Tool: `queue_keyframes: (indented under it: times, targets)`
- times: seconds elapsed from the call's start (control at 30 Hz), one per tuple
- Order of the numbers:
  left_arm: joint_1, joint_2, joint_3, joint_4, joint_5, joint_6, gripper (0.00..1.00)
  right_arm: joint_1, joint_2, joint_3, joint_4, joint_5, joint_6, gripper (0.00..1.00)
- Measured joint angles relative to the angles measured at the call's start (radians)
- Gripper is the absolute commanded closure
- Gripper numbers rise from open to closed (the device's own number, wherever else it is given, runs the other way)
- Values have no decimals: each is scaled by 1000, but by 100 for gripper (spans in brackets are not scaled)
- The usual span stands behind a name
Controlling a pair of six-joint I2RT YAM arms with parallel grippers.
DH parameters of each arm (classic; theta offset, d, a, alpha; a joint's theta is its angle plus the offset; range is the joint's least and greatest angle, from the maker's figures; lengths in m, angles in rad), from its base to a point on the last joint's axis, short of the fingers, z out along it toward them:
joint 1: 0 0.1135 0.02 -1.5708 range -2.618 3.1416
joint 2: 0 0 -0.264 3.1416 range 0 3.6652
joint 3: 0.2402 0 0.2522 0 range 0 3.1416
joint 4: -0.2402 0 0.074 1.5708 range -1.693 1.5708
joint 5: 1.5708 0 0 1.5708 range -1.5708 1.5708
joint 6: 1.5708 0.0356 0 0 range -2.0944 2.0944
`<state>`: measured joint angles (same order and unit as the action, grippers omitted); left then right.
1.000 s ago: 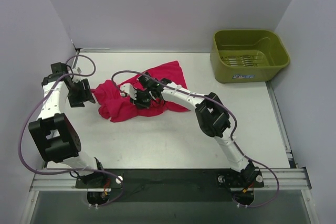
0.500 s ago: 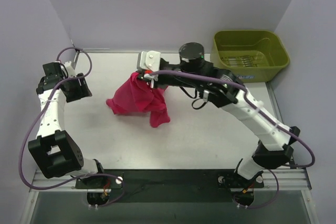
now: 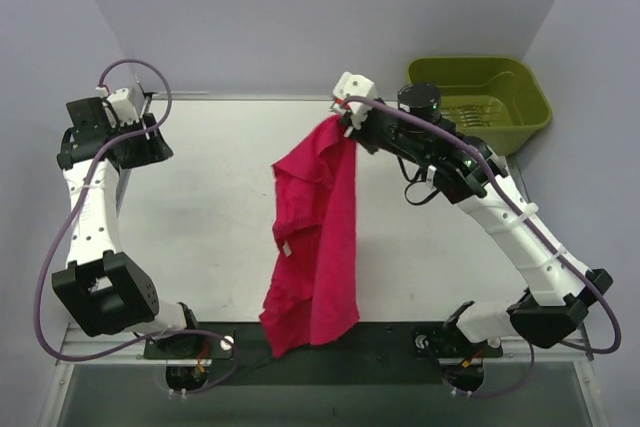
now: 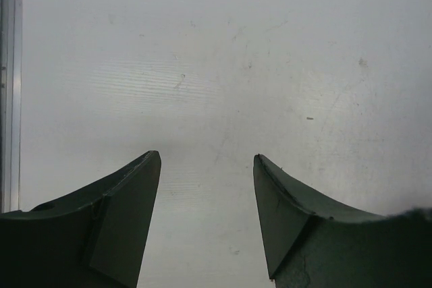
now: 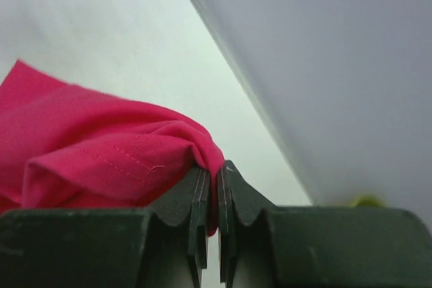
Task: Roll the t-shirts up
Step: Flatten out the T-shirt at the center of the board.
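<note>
The magenta-red t-shirt [image 3: 315,237] hangs in a long drape from my right gripper [image 3: 340,119], which is raised high over the table's back middle. The shirt's lower end reaches down past the table's near edge in the top view. A small white label shows on its left edge. In the right wrist view the jaws are pinched on a fold of the t-shirt [image 5: 115,160], with my right gripper [image 5: 217,179] shut on it. My left gripper [image 3: 150,147] is at the far left, away from the shirt. It is open and empty over bare table in the left wrist view [image 4: 206,160].
The olive-green plastic bin [image 3: 475,105] stands at the back right, just right of my raised right arm. Grey walls close the back and both sides. A metal rail [image 4: 8,85] runs along the table's left edge near my left gripper.
My right gripper has lifted the t-shirt off the table and carried it up and to the right, so it now hangs full length. My left arm has risen a little at the far left.
</note>
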<state>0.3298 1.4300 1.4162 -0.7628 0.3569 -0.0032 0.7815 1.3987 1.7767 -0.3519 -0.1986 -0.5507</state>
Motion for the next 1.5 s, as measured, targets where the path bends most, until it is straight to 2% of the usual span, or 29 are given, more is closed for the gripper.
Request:
queue_keyframes:
  times: [0.1, 0.13, 0.17, 0.2, 0.27, 0.33, 0.37, 0.47, 0.67, 0.8, 1.07, 1.5]
  targets:
    - [-2, 9, 2, -5, 8, 12, 32, -226, -86, -317, -1, -4, 27, 100]
    - [-3, 9, -1, -5, 10, 13, 32, -278, -97, -385, -10, 0, 27, 97]
    - [-3, 9, -3, -4, 12, 15, 32, -348, -113, -474, -5, 8, 26, 85]
    - [-3, 9, -9, -3, 13, 15, 32, -406, -121, -549, -17, 23, 24, 59]
    - [-4, 8, -24, -3, 15, 14, 32, -496, -123, -654, -48, 44, 32, 51]
    - [-7, 8, -40, -5, 15, 14, 32, -548, -116, -683, -103, 54, 44, 38]
    - [-8, 8, -46, -7, 16, 14, 32, -560, -115, -677, -121, 48, 54, 37]
    - [-14, 8, -61, -9, 17, 14, 32, -515, -115, -612, -149, -6, 59, 36]
    - [-66, 8, -117, -14, 23, -1, 32, -222, -104, -538, -139, -164, 26, 37]
    - [-116, -3, -188, -15, 45, -17, 32, -97, -13, -545, -144, -219, 6, 37]
    - [-167, -74, -318, -37, 49, -15, 32, 18, 169, -605, -136, -237, -78, 40]
    - [-130, -143, -330, -41, 38, -12, 32, 117, 358, -604, -59, -207, -137, 45]
